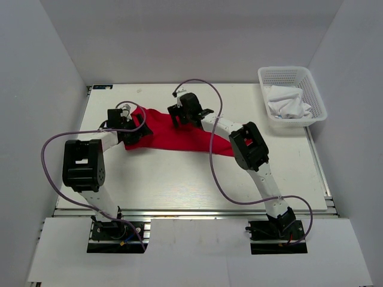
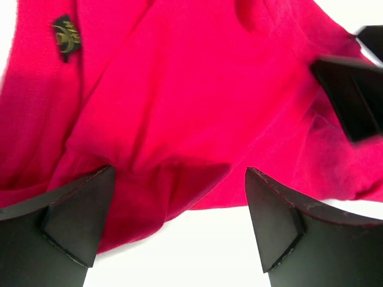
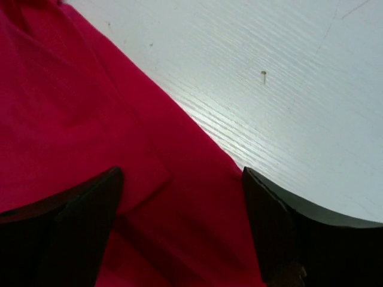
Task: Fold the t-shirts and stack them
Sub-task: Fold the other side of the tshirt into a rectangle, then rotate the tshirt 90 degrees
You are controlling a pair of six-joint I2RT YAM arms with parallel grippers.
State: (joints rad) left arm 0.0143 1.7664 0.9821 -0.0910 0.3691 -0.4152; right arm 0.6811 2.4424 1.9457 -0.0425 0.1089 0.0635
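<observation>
- Across the far middle of the worktop [image 1: 179, 179]: red t-shirt [image 1: 179, 136], crumpled, not yet flat.
- Over its left end, left tool [image 2: 179, 203] spread wide, gripping nothing.
- At its far edge, right tool [image 3: 182, 215] released, empty.
- Likely step: spreading before folding; next, pinch two corners and pull apart.

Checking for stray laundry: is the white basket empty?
No, crumpled white cloth lies inside the white mesh basket.
</observation>
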